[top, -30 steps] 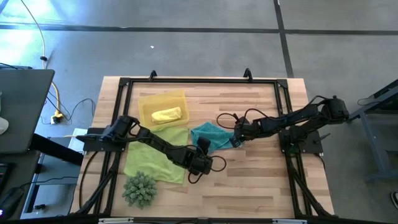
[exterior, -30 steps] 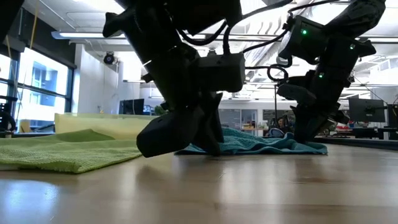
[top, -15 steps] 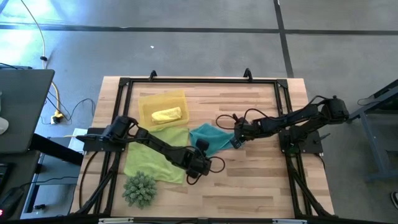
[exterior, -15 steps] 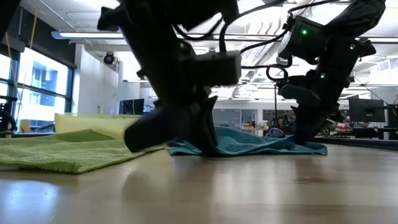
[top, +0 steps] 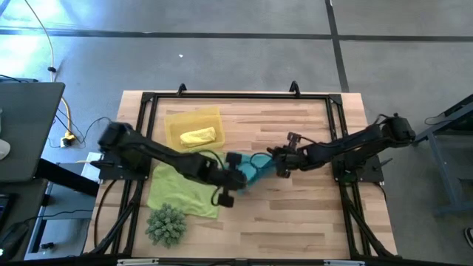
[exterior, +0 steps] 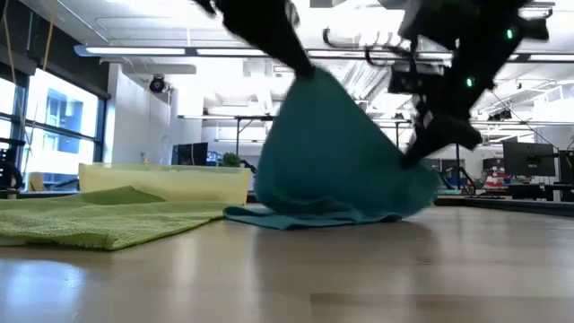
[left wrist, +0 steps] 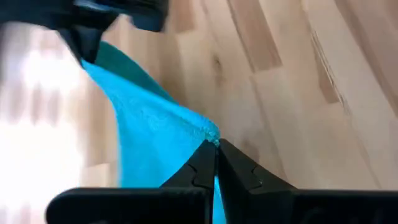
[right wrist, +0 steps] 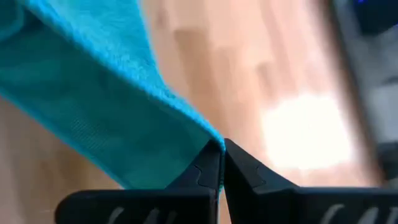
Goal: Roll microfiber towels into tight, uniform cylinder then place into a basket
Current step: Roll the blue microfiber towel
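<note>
Teal towel (top: 250, 169) lifted at table centre, lower edge trailing on the table (top: 295, 214), left gripper (top: 232, 160) fingers pinching one corner, right gripper (top: 281, 163) fingers pinching the opposite corner, lime green towel (top: 181, 190) flat beside it, yellow towel (top: 197, 136) rolled inside basket (top: 177, 120).

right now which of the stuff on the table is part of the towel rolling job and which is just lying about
Part of the job:
- teal towel, pinched and lifted by the left gripper and right gripper
- lime green towel, flat on the table
- yellow towel, rolled, in the basket

Just lying about:
- spiky green ball at the near left corner
</note>
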